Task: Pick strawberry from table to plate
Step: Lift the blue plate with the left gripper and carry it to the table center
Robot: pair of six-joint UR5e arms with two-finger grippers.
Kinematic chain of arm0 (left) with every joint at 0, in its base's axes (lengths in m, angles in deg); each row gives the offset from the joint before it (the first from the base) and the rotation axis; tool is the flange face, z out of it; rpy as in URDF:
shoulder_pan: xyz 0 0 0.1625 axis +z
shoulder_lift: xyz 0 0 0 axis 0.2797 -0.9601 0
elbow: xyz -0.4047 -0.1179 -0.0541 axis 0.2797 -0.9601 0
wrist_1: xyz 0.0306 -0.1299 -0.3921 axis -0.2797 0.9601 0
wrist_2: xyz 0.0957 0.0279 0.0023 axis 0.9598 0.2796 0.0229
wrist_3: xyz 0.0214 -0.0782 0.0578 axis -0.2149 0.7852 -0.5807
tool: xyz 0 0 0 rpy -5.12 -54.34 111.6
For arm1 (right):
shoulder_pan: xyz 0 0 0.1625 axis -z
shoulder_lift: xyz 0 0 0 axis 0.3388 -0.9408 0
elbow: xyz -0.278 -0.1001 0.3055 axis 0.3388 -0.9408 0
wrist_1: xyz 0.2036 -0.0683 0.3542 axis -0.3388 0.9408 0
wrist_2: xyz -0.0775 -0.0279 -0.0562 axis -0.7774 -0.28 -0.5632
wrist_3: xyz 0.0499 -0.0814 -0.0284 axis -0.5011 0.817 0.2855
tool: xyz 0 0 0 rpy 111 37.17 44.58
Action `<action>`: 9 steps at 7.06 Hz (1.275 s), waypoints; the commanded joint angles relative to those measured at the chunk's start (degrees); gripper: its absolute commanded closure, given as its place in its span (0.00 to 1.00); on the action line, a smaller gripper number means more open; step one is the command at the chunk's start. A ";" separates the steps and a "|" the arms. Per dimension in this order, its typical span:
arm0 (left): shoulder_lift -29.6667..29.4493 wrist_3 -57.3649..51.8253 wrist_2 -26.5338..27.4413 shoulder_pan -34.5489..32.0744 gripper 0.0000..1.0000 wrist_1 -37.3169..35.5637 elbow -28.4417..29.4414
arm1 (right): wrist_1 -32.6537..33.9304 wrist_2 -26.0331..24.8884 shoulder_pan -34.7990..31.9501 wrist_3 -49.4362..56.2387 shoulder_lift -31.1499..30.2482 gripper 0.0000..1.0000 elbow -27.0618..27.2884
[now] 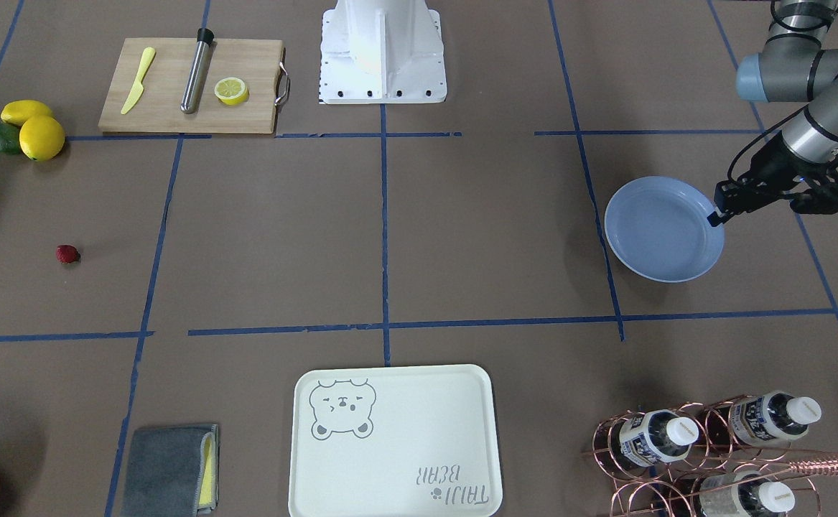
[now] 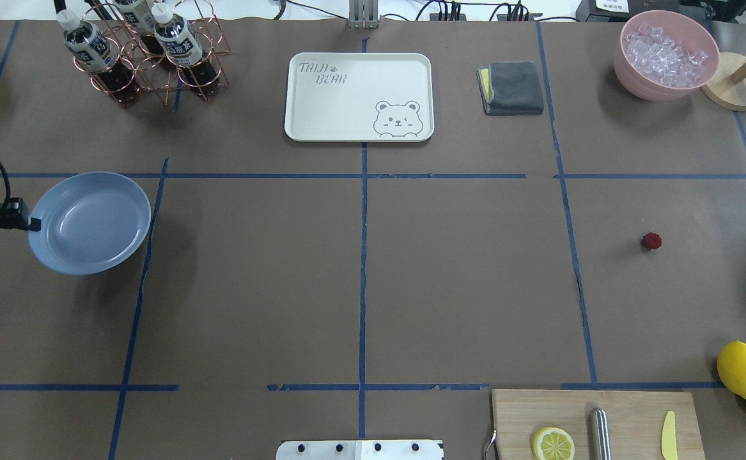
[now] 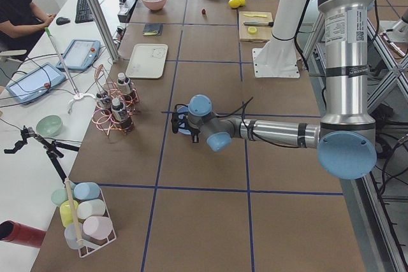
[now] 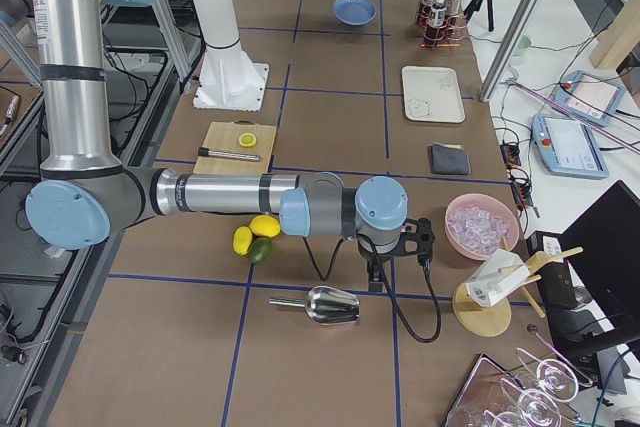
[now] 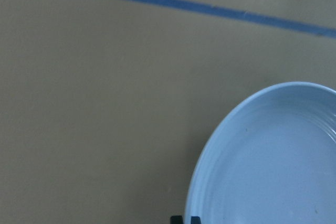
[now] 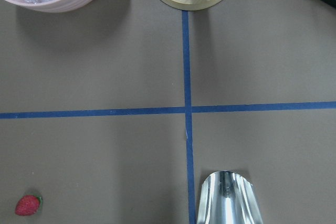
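Widest first: one brown table [image 2: 462,287], gridded in blue tape. Overhead, carries one cream tray [image 2: 347,108] at 12 o'clock, one wooden cutting board [image 2: 628,409] at 5 o'clock, one pink bowl [image 2: 631,76] of ice at 1 o'clock, and three bottles [image 2: 94,48] in a copper rack at 11 o'clock.

At 9 o'clock, one light-blue plate [image 2: 89,222], pinched at its own 9 o'clock rim by the left gripper [image 2: 31,223], clamped on it (tips barely visible at the bottom edge of the left wrist view).

Right gripper [image 4: 376,275] seen only from the table's end, hanging above the table near the lemons; wide apart.

At 4 o'clock, two whole lemons [image 2: 742,369] beside one avocado [image 1: 1,136]; one lemon half [image 2: 553,443] on the board.

Smallest: one strawberry [image 2: 651,241], lying on the table at 3 o'clock overhead, straight across from the plate and well apart from the left gripper. In the right wrist view, sits low at 8 o'clock, long axis running 8 to 2, red tip toward 8, green cap toward 2.
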 commanded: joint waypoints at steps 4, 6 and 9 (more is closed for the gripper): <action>-17.39 29.66 7.57 12.84 1.00 -10.01 -5.99 | -0.07 -0.62 9.85 -16.72 0.42 0.00 8.69; -23.72 41.48 17.94 25.85 1.00 -10.19 -4.86 | -0.07 -0.80 14.41 -23.75 0.60 0.00 12.29; -30.42 45.74 26.66 34.69 1.00 -14.66 0.06 | -3.76 -5.90 19.70 -30.36 0.51 0.00 14.77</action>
